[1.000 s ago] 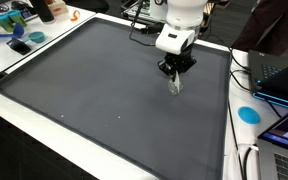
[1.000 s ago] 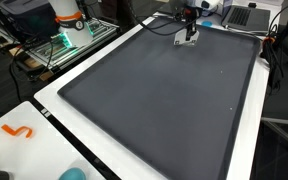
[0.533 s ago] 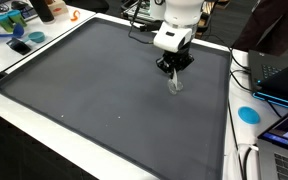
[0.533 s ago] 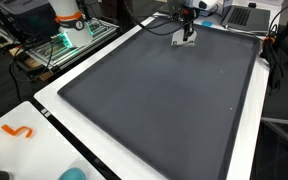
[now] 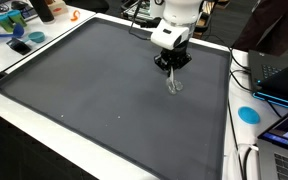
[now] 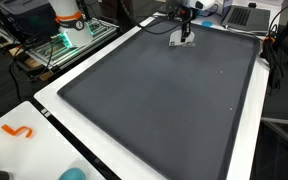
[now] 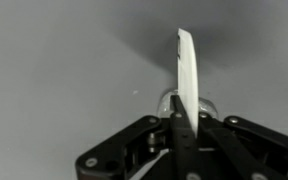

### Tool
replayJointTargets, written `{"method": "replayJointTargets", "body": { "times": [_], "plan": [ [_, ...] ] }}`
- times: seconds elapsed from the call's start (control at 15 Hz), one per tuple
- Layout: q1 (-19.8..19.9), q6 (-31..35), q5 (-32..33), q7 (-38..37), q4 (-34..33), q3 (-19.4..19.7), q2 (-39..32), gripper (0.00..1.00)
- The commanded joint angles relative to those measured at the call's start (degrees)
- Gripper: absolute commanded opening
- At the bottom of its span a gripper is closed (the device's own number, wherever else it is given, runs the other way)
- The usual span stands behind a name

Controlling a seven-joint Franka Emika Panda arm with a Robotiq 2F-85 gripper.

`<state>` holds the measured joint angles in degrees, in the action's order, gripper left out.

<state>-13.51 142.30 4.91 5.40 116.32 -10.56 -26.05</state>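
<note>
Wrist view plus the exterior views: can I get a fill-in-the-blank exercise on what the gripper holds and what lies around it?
1. The gripper is shut on a thin object whose colour is ____.
2. Under the gripper lies a large mat that is dark ____.
3. On the white table beside the mat's corner lies a small hook-shaped piece coloured ____.

Missing words: white; grey; orange.

The mat (image 5: pixel 104 100) lies on the table (image 6: pixel 64 140). The hand (image 5: pixel 171 64) hangs over the mat near its far edge, with a thin utensil (image 5: pixel 174 83) between its fingers, pointing down. A disc (image 5: pixel 248 113) lies beside the mat.
</note>
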Motion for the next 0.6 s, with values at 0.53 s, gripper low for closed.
{"method": "replayJointTargets", "body": {
  "times": [0.53],
  "plan": [
    [-1.9,2.9,6.2,-9.4,4.5,5.6,-2.0,0.01]
  ]
}}
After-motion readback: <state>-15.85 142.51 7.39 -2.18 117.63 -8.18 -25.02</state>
